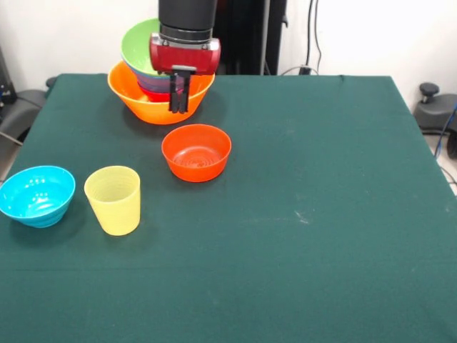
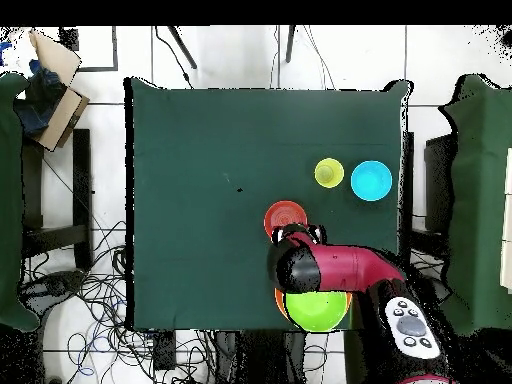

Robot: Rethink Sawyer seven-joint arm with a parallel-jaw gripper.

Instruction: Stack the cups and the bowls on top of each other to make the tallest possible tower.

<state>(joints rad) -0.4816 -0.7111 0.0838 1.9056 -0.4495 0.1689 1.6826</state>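
The tower [image 1: 161, 82] is standing at the table's edge with a green bowl [image 1: 139, 44] topmost; the red-orange bowl [image 1: 196, 152], cup [image 1: 113, 199] and cyan bowl [image 1: 36, 195] are waiting unstacked. The gripper [image 1: 179, 106] is hanging empty, fingers together.

Red-black arm [image 1: 186, 28] descends vertical; pincer [image 1: 179, 93] points straight down, fingers close together, nothing held.
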